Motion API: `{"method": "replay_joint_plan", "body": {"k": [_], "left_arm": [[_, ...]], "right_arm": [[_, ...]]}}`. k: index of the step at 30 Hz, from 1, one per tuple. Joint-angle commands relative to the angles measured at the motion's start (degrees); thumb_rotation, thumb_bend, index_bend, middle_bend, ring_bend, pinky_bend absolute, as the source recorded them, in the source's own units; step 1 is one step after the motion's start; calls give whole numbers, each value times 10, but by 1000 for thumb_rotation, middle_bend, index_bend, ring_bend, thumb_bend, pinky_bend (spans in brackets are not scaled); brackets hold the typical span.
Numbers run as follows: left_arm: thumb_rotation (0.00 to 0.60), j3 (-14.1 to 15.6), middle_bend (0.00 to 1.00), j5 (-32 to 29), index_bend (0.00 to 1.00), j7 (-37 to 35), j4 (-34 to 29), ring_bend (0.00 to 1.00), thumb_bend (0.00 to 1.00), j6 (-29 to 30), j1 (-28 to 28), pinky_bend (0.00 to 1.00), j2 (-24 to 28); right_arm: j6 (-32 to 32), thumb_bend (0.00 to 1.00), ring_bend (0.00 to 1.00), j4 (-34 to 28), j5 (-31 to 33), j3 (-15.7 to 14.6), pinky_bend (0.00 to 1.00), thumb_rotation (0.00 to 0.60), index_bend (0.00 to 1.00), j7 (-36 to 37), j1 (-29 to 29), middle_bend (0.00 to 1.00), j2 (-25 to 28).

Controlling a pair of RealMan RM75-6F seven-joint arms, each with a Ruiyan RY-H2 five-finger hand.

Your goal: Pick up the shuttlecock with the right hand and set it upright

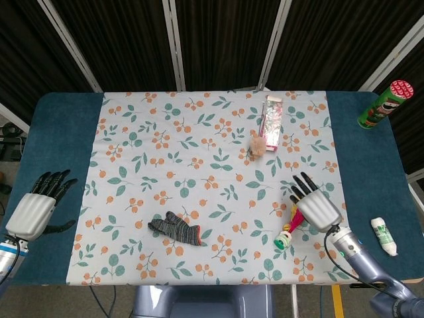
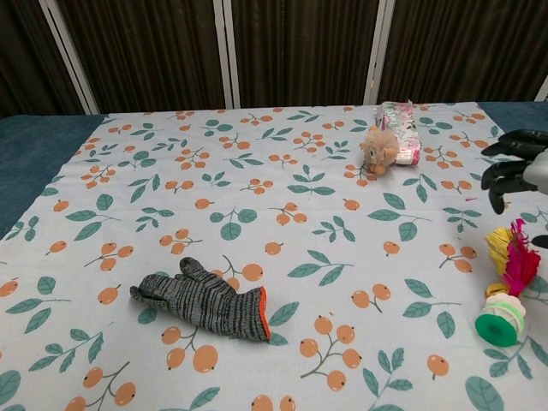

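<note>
The shuttlecock lies on its side on the patterned cloth at the near right, green base toward me, pink and yellow feathers pointing away. My right hand hovers just above its feathers, palm down, fingers spread and holding nothing. In the head view the hand covers part of the feathers. My left hand hovers over the table's left edge, fingers apart and empty.
A grey knit glove lies near the front centre. A small plush toy and a pink packet sit at the back. A green can stands far right; a white bottle lies near the right edge.
</note>
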Motion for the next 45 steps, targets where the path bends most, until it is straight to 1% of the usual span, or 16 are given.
{"method": "replay_joint_plan", "body": {"k": [1,6,12,21,26,28,34,41,45], "left_arm": [[529,0,0,0,119,-1,0,0,210,0,0,0,0],[532,0,0,1,119,-2,1,0,210,0,0,0,0],[528,0,0,0,119,1,0,0,211,0,0,0,0],[530,0,0,0,119,2,1,0,210,0,0,0,-1],[529,0,0,0,119,1,1,0,211,0,0,0,-1],[528,0,0,-1,119,1,1,0,210,0,0,0,-1],[530,0,0,-1,119,1,0,0,208,-1,0,0,0],[529,0,0,-2,119,1,0,0,209,-1,0,0,0],[528,0,0,-2,119,2,-1,0,210,-1,0,0,0]], "right_arm": [[-17,169,58,14,11,-1,0,600,419,-14,9,233,-18],[-29,168,58,29,23,1,0,600,445,-30,15,233,-34],[-37,170,63,40,39,7,0,600,483,-32,21,249,-36],[-45,170,76,56,46,4,0,600,511,-42,28,272,-42],[-52,185,91,69,52,1,0,600,535,-47,31,303,-48],[-53,207,95,72,54,1,0,600,545,-47,32,313,-50],[-57,274,96,78,59,-1,0,600,552,-47,34,316,-53],[-52,277,96,79,59,-4,0,600,548,-49,35,315,-52],[-46,277,95,77,43,-10,0,600,537,-67,40,316,-48]]}}
